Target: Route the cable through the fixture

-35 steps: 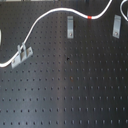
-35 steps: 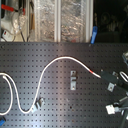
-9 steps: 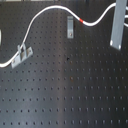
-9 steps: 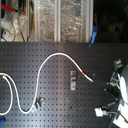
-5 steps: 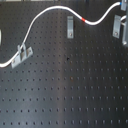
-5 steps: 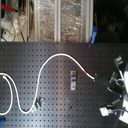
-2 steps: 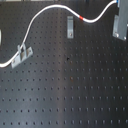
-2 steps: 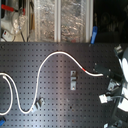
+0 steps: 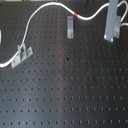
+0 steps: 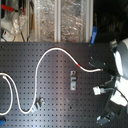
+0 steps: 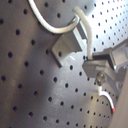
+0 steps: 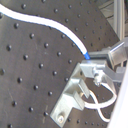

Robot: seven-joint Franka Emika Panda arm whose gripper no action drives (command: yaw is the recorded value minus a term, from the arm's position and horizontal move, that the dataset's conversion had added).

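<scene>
Lowered since a moment ago, my pincer (image 9: 114,22) grips the long white cable (image 9: 47,8) at its blue band, red band (image 9: 76,14) just beside the middle grey metal clip (image 9: 70,26). Next: lower it into that slot.

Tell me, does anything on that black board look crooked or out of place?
Mildly: one grey clip sits tilted, unlike the upright middle clip. The white cable passes above the middle clip rather than through it.

Cable lowered, red band shifted.
Cable (image 9: 47,11) red band (image 9: 76,15) now closer to middle clip (image 9: 70,26) in first exterior view; tool (image 10: 102,82) moved down in second exterior view.
</scene>
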